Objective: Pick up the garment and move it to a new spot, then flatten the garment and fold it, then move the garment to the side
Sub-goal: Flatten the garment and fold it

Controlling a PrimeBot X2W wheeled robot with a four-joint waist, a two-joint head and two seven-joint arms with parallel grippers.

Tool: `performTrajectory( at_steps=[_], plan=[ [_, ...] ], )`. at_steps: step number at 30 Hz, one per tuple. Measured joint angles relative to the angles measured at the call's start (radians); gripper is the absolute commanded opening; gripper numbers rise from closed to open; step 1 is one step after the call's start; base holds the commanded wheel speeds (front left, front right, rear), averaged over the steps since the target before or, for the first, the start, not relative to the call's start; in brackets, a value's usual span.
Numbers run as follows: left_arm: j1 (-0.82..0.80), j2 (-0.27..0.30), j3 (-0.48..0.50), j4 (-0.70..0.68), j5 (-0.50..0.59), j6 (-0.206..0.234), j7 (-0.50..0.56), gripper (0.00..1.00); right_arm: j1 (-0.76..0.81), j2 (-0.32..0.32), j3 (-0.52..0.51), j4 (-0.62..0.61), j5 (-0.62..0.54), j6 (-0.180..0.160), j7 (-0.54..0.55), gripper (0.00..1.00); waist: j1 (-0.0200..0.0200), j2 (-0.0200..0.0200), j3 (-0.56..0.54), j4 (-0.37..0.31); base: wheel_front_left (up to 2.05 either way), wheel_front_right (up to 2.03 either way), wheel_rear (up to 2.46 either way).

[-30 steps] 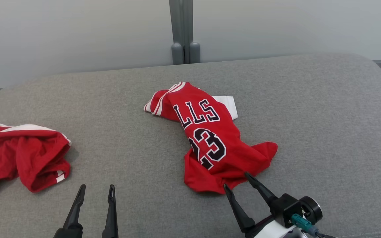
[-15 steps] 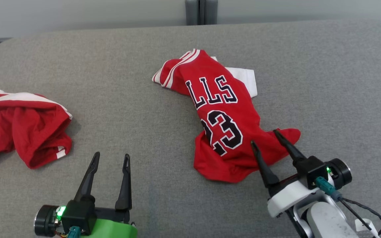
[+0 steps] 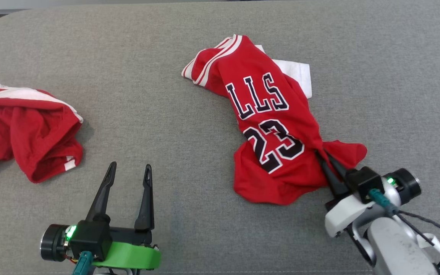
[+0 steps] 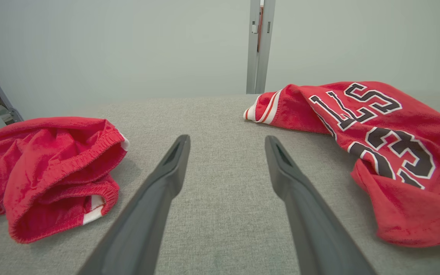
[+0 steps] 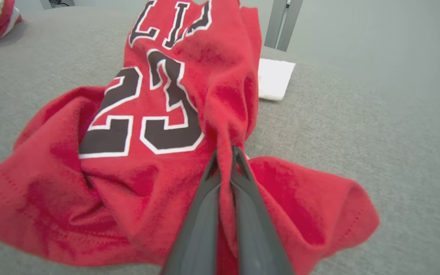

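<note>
The garment [image 3: 266, 114] is a crumpled red jersey with "LLS" and "23" in black and white, lying right of centre on the grey cushion [image 3: 174, 95]. My right gripper [image 3: 322, 153] is shut on a pinched fold of red cloth near its lower right hem; the right wrist view shows the fabric [image 5: 147, 114] bunched between the two closed fingers at the gripper [image 5: 225, 151]. My left gripper [image 3: 130, 166] stands open over bare cushion at the lower left, holding nothing. In the left wrist view the left gripper [image 4: 227, 139] points past the jersey [image 4: 388, 126] on its right.
A second red garment with white trim [image 3: 29, 130] lies bunched at the left edge, also seen as a red heap [image 4: 52, 172]. A white piece [image 3: 296, 72] sticks out from under the jersey's far side. A grey post [image 4: 258, 46] stands behind the cushion.
The head camera has tilted down, shifting the whole picture. My right gripper moved forward onto the jersey's lower right part and closed on the cloth. The left gripper stayed open.
</note>
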Motion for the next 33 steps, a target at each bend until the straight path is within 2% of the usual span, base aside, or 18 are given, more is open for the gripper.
performTrajectory(
  at_steps=[8,12,14,16,22,27,28,29,33],
  plan=[
    [0.001,0.0,0.009,-0.004,0.003,0.001,0.0,1.0,-0.048,-0.112,-0.132,-0.279,-0.108,0.0,0.0,0.0,0.0,0.0,-0.031,-0.057,0.0,0.0,0.0],
    [0.007,0.0,0.01,-0.007,0.008,0.001,0.0,1.0,-0.082,-0.129,-0.203,-0.414,-0.138,0.0,0.0,0.0,0.0,0.0,-0.05,-0.094,0.0,0.0,0.0],
    [0.008,0.0,0.01,-0.006,0.014,0.001,0.0,1.0,-0.075,-0.134,-0.207,-0.433,-0.141,0.0,0.0,0.0,0.0,0.0,-0.059,-0.11,0.0,0.0,0.0],
    [0.008,0.0,0.009,-0.006,0.014,0.0,0.0,1.0,-0.036,-0.139,-0.202,-0.407,-0.141,0.0,0.0,0.0,0.0,0.0,-0.069,-0.122,0.0,0.0,0.0],
    [0.012,0.0,0.005,-0.011,0.014,0.0,0.0,1.0,0.141,-0.141,-0.207,-0.167,-0.11,0.0,0.0,0.0,0.0,0.0,-0.09,-0.144,0.0,0.0,0.0],
    [0.017,0.0,-0.001,-0.005,0.016,-0.016,0.0,1.0,0.188,-0.127,-0.223,-0.028,-0.081,0.0,0.0,0.0,0.0,0.0,-0.087,-0.145,0.0,0.0,0.0],
    [0.015,-0.001,-0.003,0.0,0.022,-0.023,0.0,1.0,0.192,-0.124,-0.223,-0.011,-0.072,0.0,0.0,0.34,0.0,0.0,-0.085,-0.147,0.0,0.0,0.0],
    [0.006,0.0,-0.007,0.003,0.024,-0.028,0.0,1.0,0.192,-0.118,-0.23,-0.009,-0.063,0.0,0.0,1.0,0.0,0.0,-0.083,-0.149,0.0,0.0,0.0],
    [-0.079,0.0,-0.023,0.027,0.042,-0.058,0.0,1.0,0.165,-0.102,-0.251,-0.085,-0.038,0.0,0.0,1.0,0.0,0.0,-0.067,-0.164,0.0,0.0,0.0]
  ],
)
